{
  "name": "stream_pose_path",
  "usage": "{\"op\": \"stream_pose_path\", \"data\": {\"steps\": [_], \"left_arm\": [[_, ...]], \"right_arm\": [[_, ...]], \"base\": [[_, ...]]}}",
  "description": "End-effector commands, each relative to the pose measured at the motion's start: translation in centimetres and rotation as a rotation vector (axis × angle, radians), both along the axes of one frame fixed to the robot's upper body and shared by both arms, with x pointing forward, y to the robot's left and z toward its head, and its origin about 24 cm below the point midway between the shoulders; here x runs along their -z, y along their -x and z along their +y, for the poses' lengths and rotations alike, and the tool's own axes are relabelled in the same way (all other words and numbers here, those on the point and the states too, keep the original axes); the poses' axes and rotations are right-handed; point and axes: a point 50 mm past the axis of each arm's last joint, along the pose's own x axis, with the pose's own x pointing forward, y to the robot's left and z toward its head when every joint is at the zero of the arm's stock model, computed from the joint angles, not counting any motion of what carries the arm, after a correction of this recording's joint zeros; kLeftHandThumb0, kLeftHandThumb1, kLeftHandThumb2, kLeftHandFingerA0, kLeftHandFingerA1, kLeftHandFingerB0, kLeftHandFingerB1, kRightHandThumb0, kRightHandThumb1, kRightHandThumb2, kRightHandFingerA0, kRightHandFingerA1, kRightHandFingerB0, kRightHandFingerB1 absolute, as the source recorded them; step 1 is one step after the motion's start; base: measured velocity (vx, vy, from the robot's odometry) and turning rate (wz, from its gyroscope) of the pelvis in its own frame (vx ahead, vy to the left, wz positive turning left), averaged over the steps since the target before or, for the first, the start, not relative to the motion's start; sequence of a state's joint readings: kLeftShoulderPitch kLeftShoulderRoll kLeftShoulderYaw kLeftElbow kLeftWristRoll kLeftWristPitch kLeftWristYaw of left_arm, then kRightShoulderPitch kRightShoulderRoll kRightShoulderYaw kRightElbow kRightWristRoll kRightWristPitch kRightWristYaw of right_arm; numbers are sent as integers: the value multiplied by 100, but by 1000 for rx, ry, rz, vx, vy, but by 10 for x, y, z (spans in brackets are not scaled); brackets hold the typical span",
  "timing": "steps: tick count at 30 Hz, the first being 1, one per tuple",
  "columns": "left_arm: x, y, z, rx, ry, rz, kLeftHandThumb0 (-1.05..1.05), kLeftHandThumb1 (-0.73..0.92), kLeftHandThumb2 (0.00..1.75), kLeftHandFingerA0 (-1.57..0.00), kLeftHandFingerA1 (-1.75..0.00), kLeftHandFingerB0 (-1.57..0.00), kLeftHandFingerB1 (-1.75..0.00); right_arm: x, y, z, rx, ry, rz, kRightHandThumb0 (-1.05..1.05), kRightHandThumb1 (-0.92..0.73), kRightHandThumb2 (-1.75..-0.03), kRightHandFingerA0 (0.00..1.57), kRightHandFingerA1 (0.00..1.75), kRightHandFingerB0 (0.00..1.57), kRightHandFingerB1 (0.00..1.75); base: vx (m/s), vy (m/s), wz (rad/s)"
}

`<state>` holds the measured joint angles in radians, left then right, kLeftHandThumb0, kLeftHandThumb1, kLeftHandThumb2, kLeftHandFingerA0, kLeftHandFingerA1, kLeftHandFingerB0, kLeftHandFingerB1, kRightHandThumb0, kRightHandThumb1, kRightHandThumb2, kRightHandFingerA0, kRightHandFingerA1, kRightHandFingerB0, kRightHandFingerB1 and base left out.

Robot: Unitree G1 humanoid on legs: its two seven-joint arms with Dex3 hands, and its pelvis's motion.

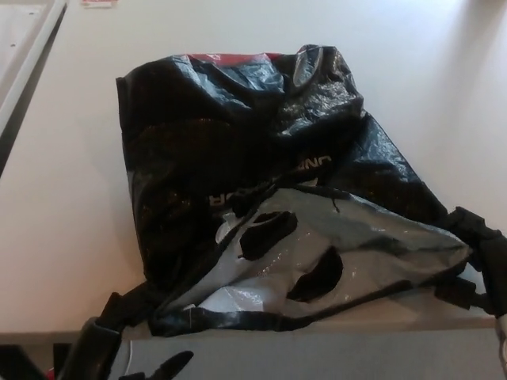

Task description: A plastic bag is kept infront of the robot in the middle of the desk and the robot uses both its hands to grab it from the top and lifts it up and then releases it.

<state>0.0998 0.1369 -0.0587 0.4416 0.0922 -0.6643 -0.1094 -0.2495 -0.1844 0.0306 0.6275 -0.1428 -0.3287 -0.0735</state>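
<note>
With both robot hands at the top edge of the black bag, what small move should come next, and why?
Probably raise both together, slowly. The left robot hand and right robot hand seem to grip the corners of the opened top edge, while the black plastic bag mostly lies slumped on the desk.

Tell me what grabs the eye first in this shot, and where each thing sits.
A crumpled black plastic bag with white lettering fills the middle of the pale desk, its top folded over near the front edge to show the grey inner side and handle cut-outs. The robot's black right hand grips the bag's top corner at the picture's right; its left hand reaches the opposite corner, lower left.
</note>
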Motion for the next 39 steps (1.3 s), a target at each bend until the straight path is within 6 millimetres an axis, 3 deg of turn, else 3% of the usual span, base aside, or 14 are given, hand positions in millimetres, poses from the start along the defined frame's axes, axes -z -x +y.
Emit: {"op": "stream_pose_path", "data": {"steps": [1,2,10,11,12,13,14,15,16,26,30,32,33,39], "left_arm": [[0,-1,2,-27,26,6,-38,66,56,-54,-175,-42,-171],[0,-2,2,-32,32,15,-34,72,52,-61,-175,-47,-175],[-5,-5,3,-57,33,15,-30,73,60,-76,-175,-60,-175],[-9,-6,3,-60,14,-12,-42,57,83,-109,-145,-89,-135],[-10,-7,3,-62,7,-23,-42,57,83,-109,-145,-89,-135],[-13,-10,1,-60,18,-6,-25,70,61,-85,-175,-63,-175],[-14,-12,1,-44,40,1,-39,56,83,-113,-147,-92,-137],[-14,-13,1,-38,49,4,-39,56,83,-113,-147,-92,-137],[-15,-15,0,-21,66,23,-23,65,64,-86,-175,-63,-175],[-15,-16,-18,135,86,104,-19,53,76,-85,-175,-62,-175],[-18,-13,-28,186,-5,73,-18,58,70,-81,-175,-59,-175],[-20,-10,-37,181,-50,31,-16,68,59,-74,-175,-54,-175],[-20,-10,-41,202,-78,7,-17,72,56,-70,-175,-53,-167],[-22,-11,-48,265,-88,-52,-18,77,57,-66,-175,-61,-166]], "right_arm": [[18,11,0,-11,-28,106,-42,-69,-59,70,175,49,174],[18,11,0,-13,-33,103,-43,-70,-59,69,175,50,174],[15,13,0,-21,12,113,-39,-67,-55,80,175,63,175],[14,14,1,-12,0,110,-38,-65,-55,82,175,64,175],[14,15,1,-8,-6,110,-38,-65,-55,82,175,64,175],[11,15,2,0,-55,114,-39,-64,-54,85,175,66,175],[10,15,3,-3,-76,114,-38,-64,-54,84,175,65,175],[9,15,3,-4,-83,114,-38,-64,-54,84,175,65,175],[7,14,4,-6,-105,118,-39,-63,-55,85,175,64,175],[-9,25,23,-111,-143,87,-39,-62,-57,82,175,62,170],[-14,29,29,-136,-163,78,-38,-63,-55,81,175,63,167],[-16,31,31,-163,-189,76,-39,-64,-54,80,175,61,167],[-18,32,32,-167,-182,70,-40,-64,-54,78,175,59,167],[-23,34,33,-139,-196,36,-36,-68,-54,78,175,57,167]], "base": [[0,0,0],[0,0,0],[0,0,0],[0,0,0],[0,0,0],[0,0,0],[0,0,0],[0,0,0],[0,0,0],[0,0,0],[0,0,0],[0,0,0],[0,0,0],[0,0,0]]}}
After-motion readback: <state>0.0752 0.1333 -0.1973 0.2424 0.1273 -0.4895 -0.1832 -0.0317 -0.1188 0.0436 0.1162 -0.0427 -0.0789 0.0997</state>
